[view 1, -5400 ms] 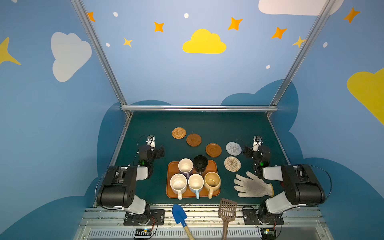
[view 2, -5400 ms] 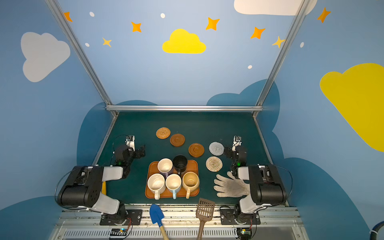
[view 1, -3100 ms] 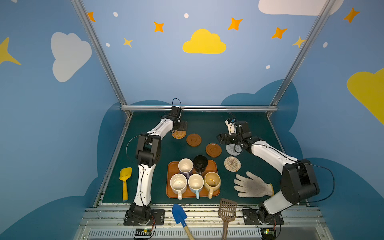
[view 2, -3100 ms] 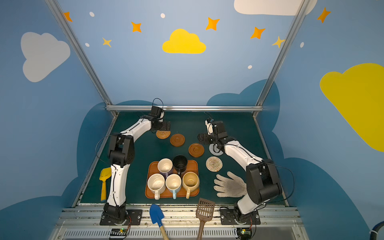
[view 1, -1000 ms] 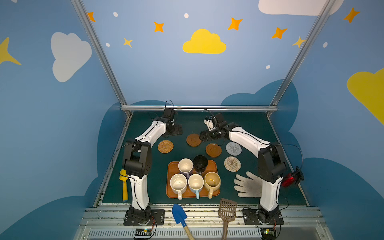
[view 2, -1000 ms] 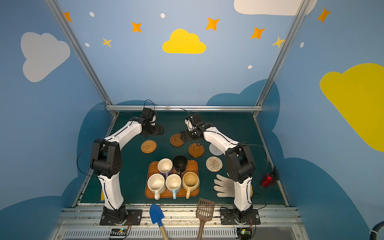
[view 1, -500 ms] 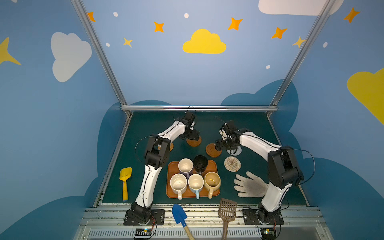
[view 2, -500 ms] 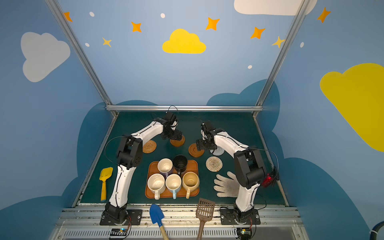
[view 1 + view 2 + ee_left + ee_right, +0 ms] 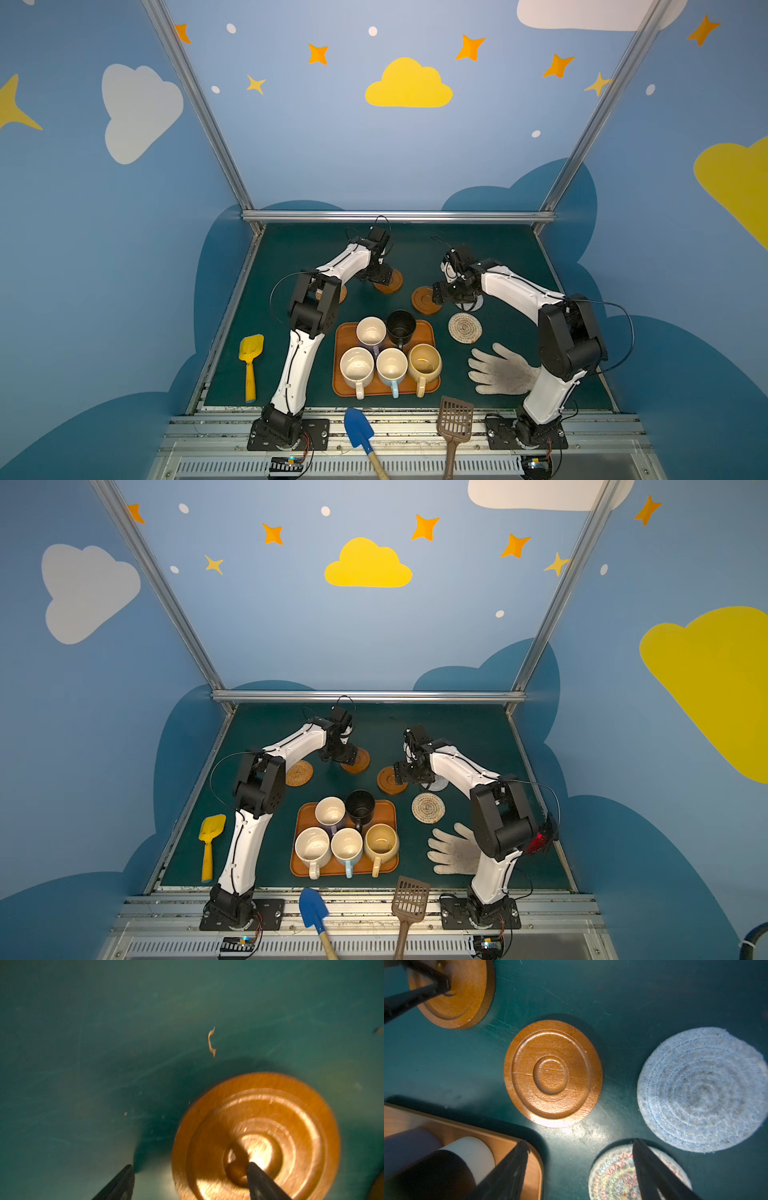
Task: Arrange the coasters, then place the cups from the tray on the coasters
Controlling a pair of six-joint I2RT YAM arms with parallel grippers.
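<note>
Five mugs (image 9: 390, 365) sit on the tray (image 9: 426, 332), low centre in both top views, with the coasters strung above it. The glossy ringed wooden coaster (image 9: 255, 1136) is blurry and cut off at the bottom edge. Left gripper (image 9: 190, 1165) is spread wide, with one tip on its centre dimple and the other over the mat (image 9: 104, 1064). Right gripper (image 9: 579, 1140) is spread too, pinching nothing.
</note>
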